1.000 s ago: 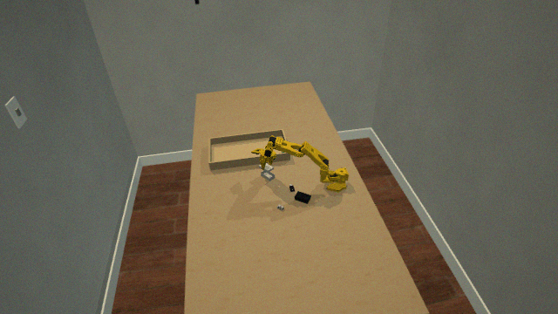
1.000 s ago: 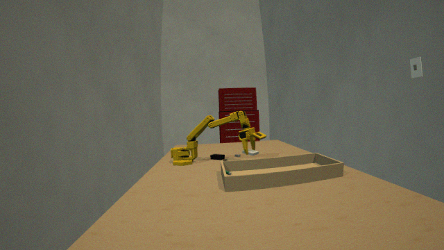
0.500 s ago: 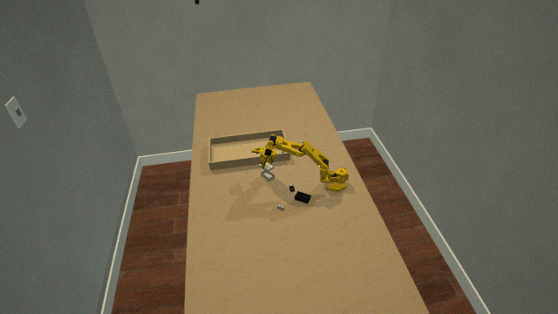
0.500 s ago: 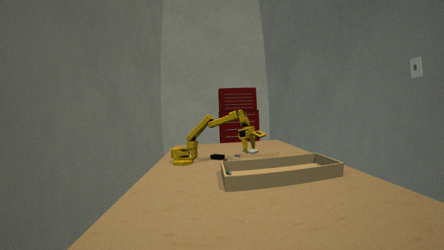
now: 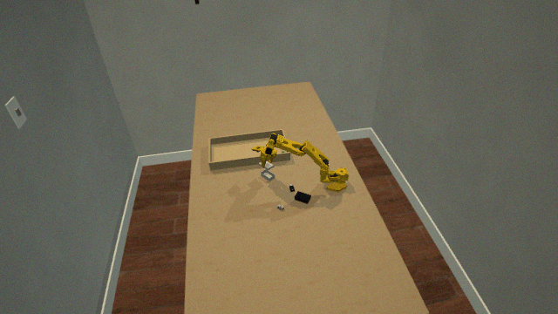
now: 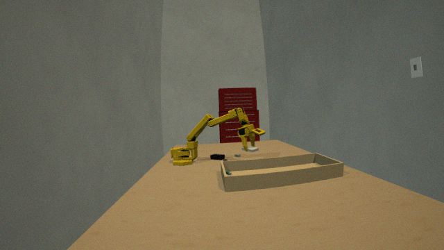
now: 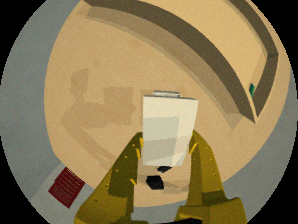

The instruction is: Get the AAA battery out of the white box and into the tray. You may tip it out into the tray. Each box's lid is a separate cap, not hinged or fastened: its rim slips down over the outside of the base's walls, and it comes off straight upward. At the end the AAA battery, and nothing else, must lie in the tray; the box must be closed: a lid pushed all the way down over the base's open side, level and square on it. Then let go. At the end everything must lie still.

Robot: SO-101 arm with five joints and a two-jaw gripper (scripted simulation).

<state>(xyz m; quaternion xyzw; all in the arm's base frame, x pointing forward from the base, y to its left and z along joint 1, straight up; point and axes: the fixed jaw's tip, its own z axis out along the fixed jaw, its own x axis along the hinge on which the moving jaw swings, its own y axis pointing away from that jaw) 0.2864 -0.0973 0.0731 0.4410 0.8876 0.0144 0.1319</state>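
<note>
Matt wood-look table [image 5: 261,262]; tray [image 6: 277,178] likely cardboard.

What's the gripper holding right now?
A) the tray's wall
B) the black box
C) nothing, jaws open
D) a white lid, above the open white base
D: the gripper is shut on the flat white lid, and the top view shows the open white base on the table just below it, outside the tray.
</note>
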